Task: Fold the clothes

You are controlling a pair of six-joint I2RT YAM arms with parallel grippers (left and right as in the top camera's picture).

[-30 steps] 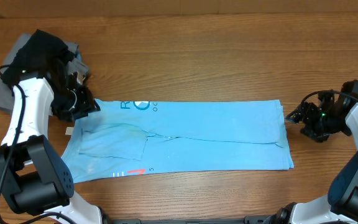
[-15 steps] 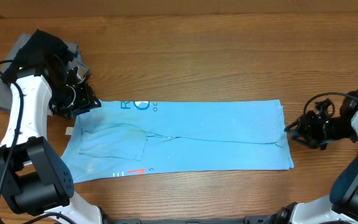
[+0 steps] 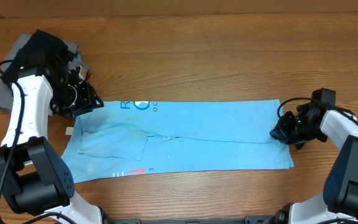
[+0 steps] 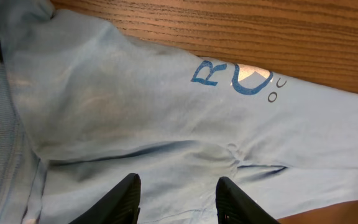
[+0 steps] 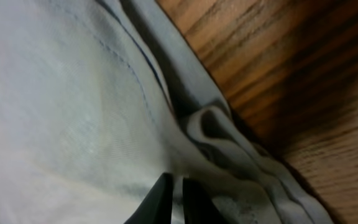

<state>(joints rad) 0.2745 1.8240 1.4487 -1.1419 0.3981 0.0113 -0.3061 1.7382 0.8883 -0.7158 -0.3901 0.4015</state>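
The light blue T-shirt point(image 3: 197, 134) of the clothes lies flat on the table as a long band, its printed lettering point(image 3: 135, 105) near the upper left. My left gripper point(image 3: 92, 102) hovers at the shirt's upper left corner. In the left wrist view the left gripper point(image 4: 178, 182) is open, with the T-shirt point(image 4: 135, 112) spread below the fingers and nothing between them. My right gripper point(image 3: 278, 132) sits on the shirt's right edge. The right wrist view shows the right gripper point(image 5: 177, 180) shut on a thin fold of the T-shirt point(image 5: 55, 93) beside the bunched hem point(image 5: 216, 134).
A heap of black and grey garments point(image 3: 36, 50) lies at the back left, behind my left arm. A small white tag point(image 3: 70, 131) pokes out at the shirt's left edge. Bare wooden table point(image 3: 229, 56) stretches behind the shirt.
My right gripper has moved left from the bare table onto the shirt's right edge and closed on the cloth. The left gripper has barely shifted.
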